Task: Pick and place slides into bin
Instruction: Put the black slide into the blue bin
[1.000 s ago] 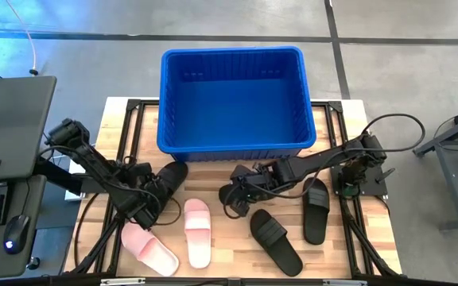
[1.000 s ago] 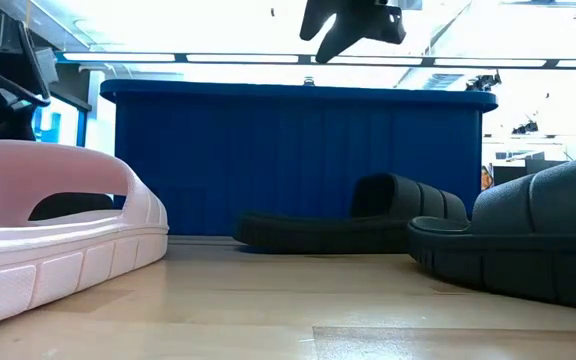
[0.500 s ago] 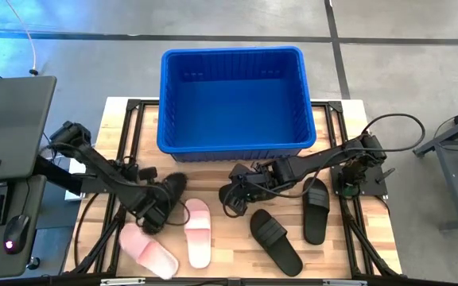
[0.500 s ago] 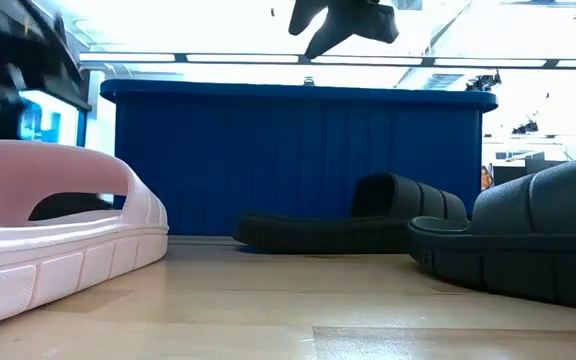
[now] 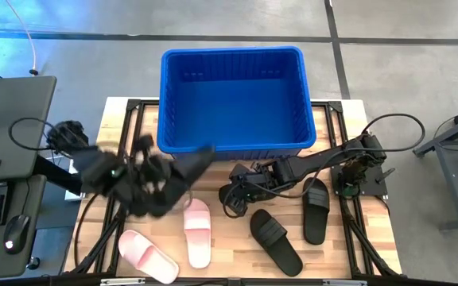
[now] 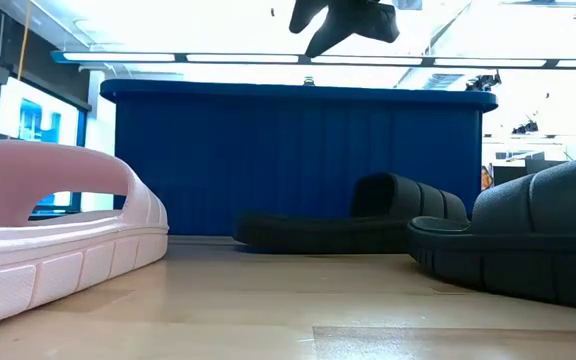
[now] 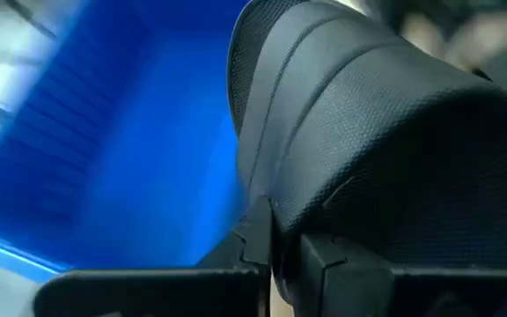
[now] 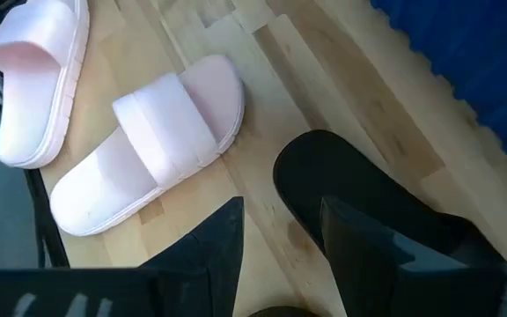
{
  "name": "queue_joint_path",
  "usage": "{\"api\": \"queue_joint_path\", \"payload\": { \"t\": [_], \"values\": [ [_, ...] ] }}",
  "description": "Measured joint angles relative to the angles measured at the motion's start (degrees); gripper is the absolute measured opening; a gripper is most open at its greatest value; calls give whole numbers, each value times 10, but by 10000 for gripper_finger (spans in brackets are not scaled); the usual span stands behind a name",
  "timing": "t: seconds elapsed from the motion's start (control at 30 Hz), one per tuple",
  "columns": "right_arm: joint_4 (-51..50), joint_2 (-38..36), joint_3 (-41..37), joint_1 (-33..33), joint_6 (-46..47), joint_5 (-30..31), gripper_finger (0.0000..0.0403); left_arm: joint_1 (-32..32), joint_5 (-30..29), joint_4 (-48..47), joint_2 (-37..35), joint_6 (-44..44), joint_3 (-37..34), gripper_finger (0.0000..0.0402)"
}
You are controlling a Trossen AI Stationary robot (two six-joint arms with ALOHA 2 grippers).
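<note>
The left claw (image 5: 183,171) is clamped on a black slide (image 7: 385,150), carrying it off the bench (image 5: 348,246) just at the 7 o'clock corner of the blue bin (image 5: 230,56); in the left wrist view the strap fills the frame above the fingers (image 7: 262,233). The right claw (image 5: 230,197) hovers near the bench centre, at 6 o'clock from the bin, its fingers (image 8: 223,242) apart over another black slide (image 8: 368,211). Two pink slides (image 5: 198,231) lie at 7 o'clock on the bench, two more black slides (image 5: 275,239) at 5 o'clock.
</note>
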Motion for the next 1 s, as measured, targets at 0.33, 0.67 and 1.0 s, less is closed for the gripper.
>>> {"api": "queue_joint_path", "payload": {
  "t": [0.33, 0.67, 1.0],
  "values": [
    [0, 0, 0, 1, 29, -9, 145, 321, -92, 30, 6, 232, 53, 2],
    [0, 0, 0, 1, 54, 30, 145, 613, 35, 436, 71, 502, -143, 2],
    [0, 0, 0, -1, 54, 69, 145, 730, 38, 470, 186, 516, -185, 2]
  ]
}}
